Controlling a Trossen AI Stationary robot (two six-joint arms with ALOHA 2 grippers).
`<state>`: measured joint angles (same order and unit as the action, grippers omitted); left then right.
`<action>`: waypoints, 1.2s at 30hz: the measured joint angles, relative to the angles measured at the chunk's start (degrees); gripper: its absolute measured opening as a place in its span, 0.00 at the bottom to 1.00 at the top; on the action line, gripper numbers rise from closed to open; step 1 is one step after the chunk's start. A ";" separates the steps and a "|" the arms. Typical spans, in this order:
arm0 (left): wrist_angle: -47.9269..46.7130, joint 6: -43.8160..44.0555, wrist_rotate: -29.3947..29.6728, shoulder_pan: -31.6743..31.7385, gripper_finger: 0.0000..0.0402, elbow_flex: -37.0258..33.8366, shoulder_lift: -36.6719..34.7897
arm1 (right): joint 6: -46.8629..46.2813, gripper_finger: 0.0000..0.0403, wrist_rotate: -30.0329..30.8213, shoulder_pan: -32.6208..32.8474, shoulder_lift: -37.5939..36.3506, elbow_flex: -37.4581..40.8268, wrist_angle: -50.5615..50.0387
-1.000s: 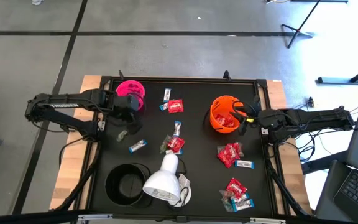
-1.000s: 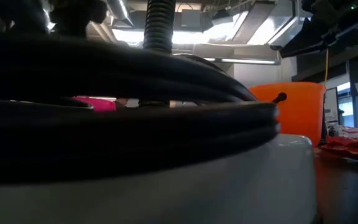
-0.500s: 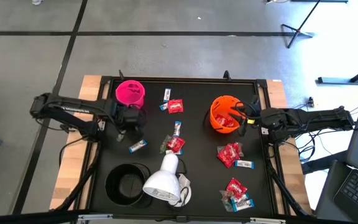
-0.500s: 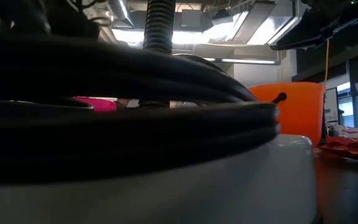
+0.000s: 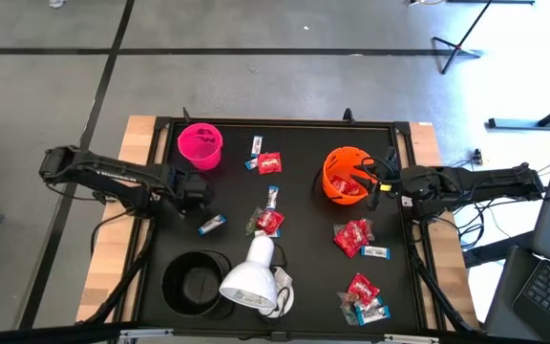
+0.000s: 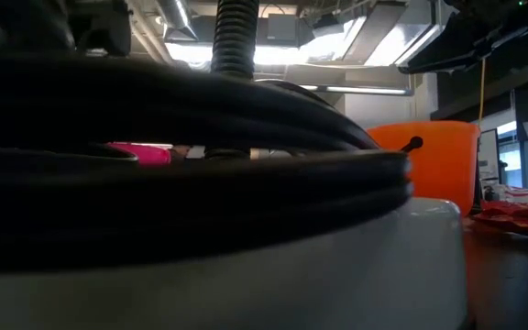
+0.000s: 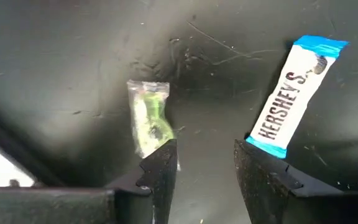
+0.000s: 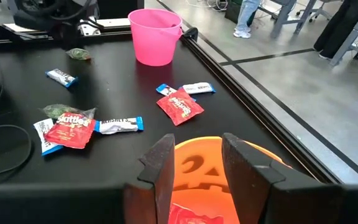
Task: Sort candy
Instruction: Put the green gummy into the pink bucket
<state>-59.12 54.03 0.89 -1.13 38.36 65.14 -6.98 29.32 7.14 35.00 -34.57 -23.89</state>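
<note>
So left gripper, fingers apart, hovers by a green candy, probably lining up; right gripper, apart, over orange cup.

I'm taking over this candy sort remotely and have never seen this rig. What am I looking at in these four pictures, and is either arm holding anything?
Two dark robot arms work at a black table. The overhead picture shows everything: a pink cup, an orange cup, a black cup, a white lamp head and scattered candy. The table-level picture is mostly blocked by the lamp. The other two come from cameras on the wrists.

The left gripper is open and empty, low over the table between a small green clear-wrapped sweet and a white-and-blue bar. The right gripper hangs open above the orange cup, which already holds red packets. It holds nothing.
</note>
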 joint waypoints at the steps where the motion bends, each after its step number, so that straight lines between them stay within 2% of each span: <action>1: 0.75 0.12 -0.09 0.00 0.37 -0.69 0.00 | 0.00 0.33 0.00 0.00 0.00 0.00 -0.01; 9: 1.22 4.17 1.61 0.02 0.37 -4.44 0.11 | 0.01 0.33 0.00 0.00 0.00 0.00 -0.01; 19: 1.18 5.62 6.30 0.07 0.37 -4.75 0.13 | 0.02 0.33 0.00 0.00 0.00 0.00 0.03; 28: 1.42 5.83 5.72 1.64 0.37 -4.77 0.86 | 0.04 0.33 0.00 0.00 0.00 0.00 0.30; 36: 1.66 5.81 4.40 3.02 0.37 -4.77 5.89 | 0.18 0.33 -0.50 -0.04 0.02 0.00 0.30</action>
<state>-57.46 59.83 5.29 1.89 33.58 71.04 -6.80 28.82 7.09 35.03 -34.57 -23.59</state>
